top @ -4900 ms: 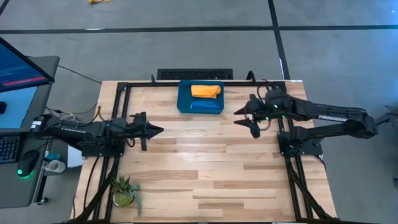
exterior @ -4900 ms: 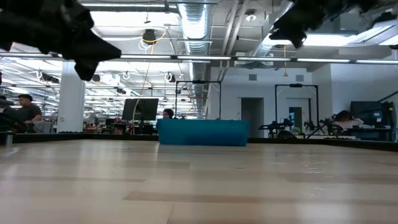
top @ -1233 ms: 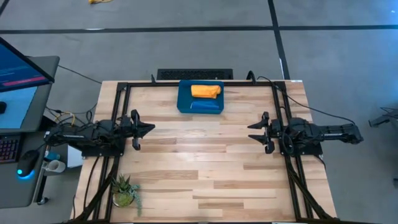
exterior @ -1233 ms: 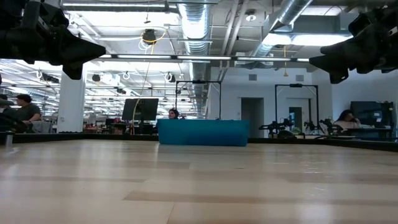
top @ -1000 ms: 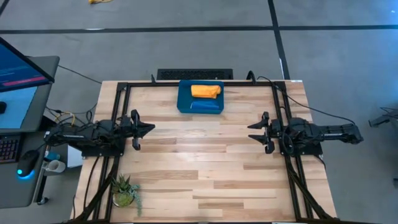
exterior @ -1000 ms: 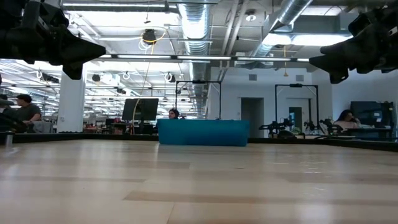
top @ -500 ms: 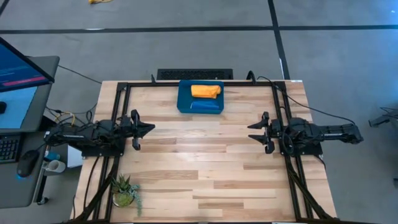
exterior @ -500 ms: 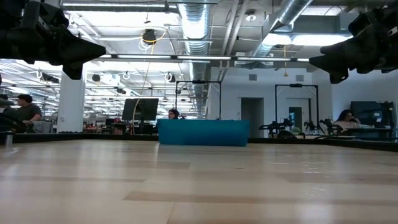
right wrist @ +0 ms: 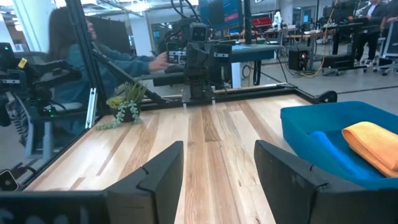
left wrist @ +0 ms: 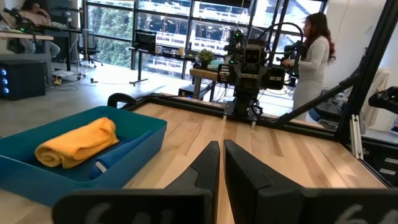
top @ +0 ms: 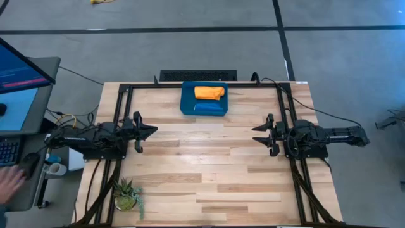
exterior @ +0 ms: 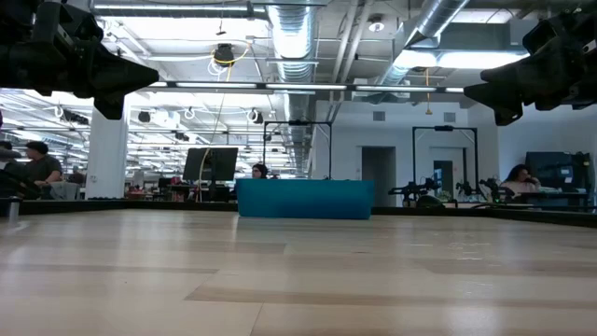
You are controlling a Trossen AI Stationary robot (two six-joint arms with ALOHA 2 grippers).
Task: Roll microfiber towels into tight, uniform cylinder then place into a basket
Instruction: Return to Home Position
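Facing each other, left gripper (top: 150,130) pinched closed, right gripper (top: 256,134) spread, both empty; basket (top: 185,100) holding rolled yellow-orange towel (top: 209,92) and blue towel (top: 210,108) sits ahead-left of left, ahead-right of right, about equally near.

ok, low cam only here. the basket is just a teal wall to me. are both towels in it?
Observer: Yes. The high view shows the orange towel rolled in the half of the basket nearest the table edge. The blue towel lies rolled beside it, toward the table's middle.
Operator: grippers carrying anything? I only get dark silhouettes up top.
Observer: No, both are empty. The wrist views show the left gripper shut on nothing and the right gripper open. Each is at its own side of the table, well clear of the basket.
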